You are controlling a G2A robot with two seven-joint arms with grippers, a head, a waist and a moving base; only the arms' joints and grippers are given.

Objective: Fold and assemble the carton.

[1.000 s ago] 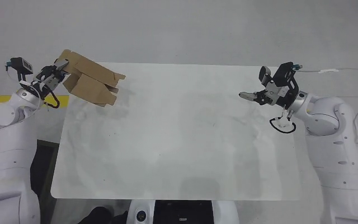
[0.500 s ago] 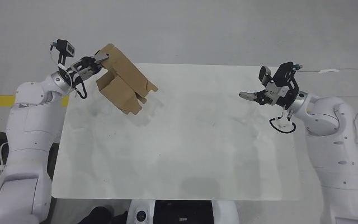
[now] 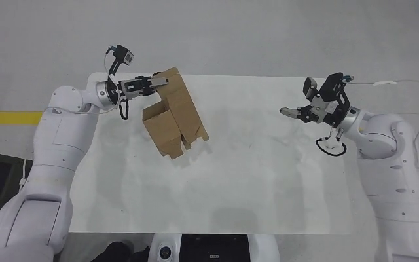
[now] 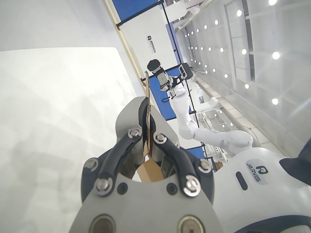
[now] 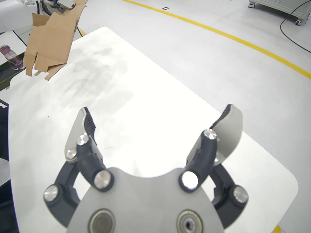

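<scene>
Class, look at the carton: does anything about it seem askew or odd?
The carton hangs tilted over the table, pinched at one edge by the left gripper, bottom flaps dangling unfolded.

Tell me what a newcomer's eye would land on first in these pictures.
The brown carton, partly unfolded, hangs in the air above the far left part of the white table, pinched by one flap in the left gripper. Across the table, the right gripper hovers wide open over the right edge, holding nothing.
</scene>
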